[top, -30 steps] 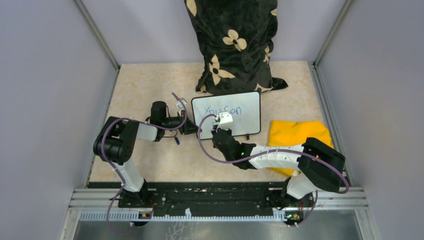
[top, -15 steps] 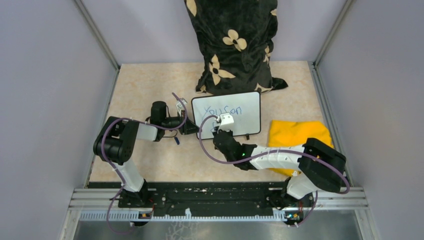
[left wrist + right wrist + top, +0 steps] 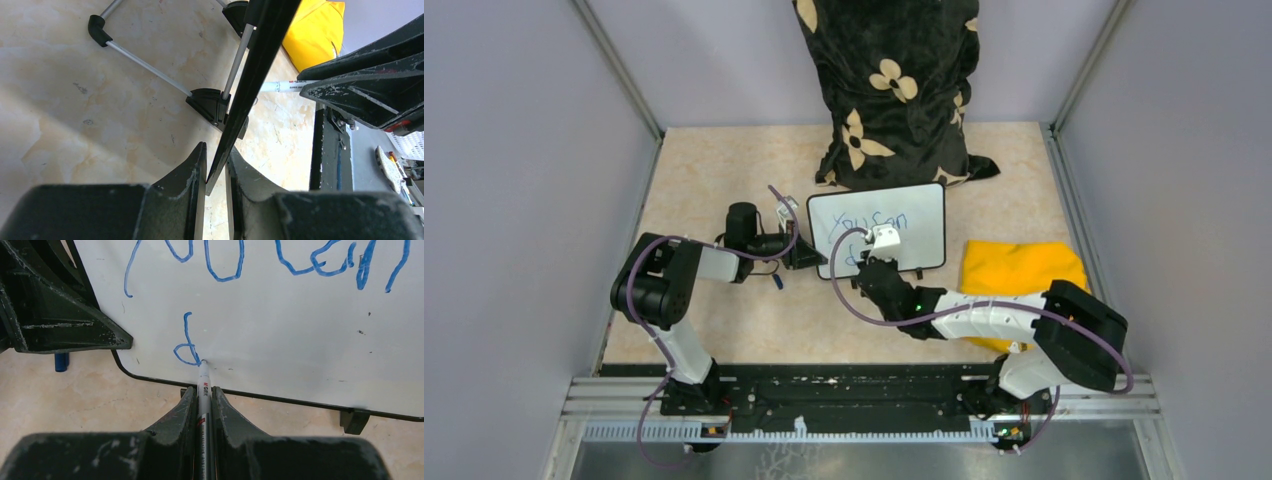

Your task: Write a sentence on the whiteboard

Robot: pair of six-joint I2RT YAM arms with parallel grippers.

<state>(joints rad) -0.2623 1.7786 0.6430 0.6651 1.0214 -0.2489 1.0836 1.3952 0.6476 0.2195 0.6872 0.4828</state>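
Two arms meet at the whiteboard (image 3: 919, 240) in the overhead view. The left gripper (image 3: 809, 256) sits at its left edge and the right gripper (image 3: 867, 262) is up against its lower face, with a yellow cloth (image 3: 1024, 272) off to that gripper's right. The sentence (image 3: 874, 221) reads "You can" just beyond the right fingers, with a lone "d" beneath. On the left wrist camera, the jaws are nearly closed, pinching the whiteboard's black rim edge-on, with a foot (image 3: 215, 107) just past the tips. On the right wrist camera, the fingers are squeezed tight on a marker (image 3: 203, 377). Its tip touches the whiteboard straight ahead, at the base of the blue "d".
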